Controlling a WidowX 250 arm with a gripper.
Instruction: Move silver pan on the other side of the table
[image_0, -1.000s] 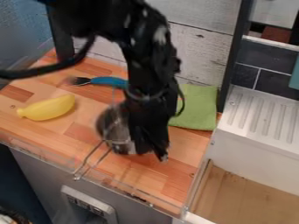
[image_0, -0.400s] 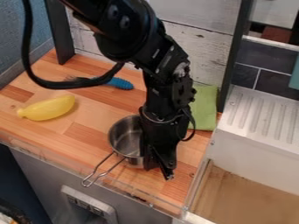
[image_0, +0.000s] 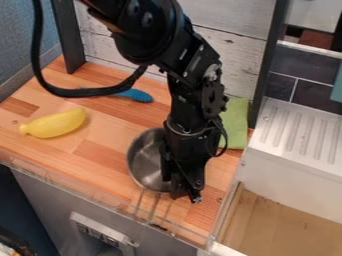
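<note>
On the wooden block-pattern counter (image_0: 100, 155), toward its front edge and right of the middle in the camera view, sits the round silver metal pan (image_0: 145, 159), open side up. The black two-finger gripper (image_0: 185, 194) hangs down at the pan's right side, overlapping the right part of its rim and wall in the view, so most of the bowl shows to the left of it. Whether the gripper is spread, pressed together or pinching the rim, I cannot tell; nor can I tell whether the pan bears its full weight on the wood. The pan's thin wire handle (image_0: 139, 204) points away from the bowl toward the front edge, where it overlaps the clear plastic strip (image_0: 63, 186) in the view.

Above, the black jointed arm (image_0: 184, 65) comes in from the top edge, with a thick black cable (image_0: 83, 92) looping out to its left. Well apart from the pan, on the left of the counter, lies a yellow banana-shaped toy (image_0: 55, 123). Farther back is a blue handle (image_0: 137, 95), partly behind the cable. Behind the arm and to its right lies a green cloth (image_0: 234, 125), near the white ridged drainboard (image_0: 300, 132).
</note>
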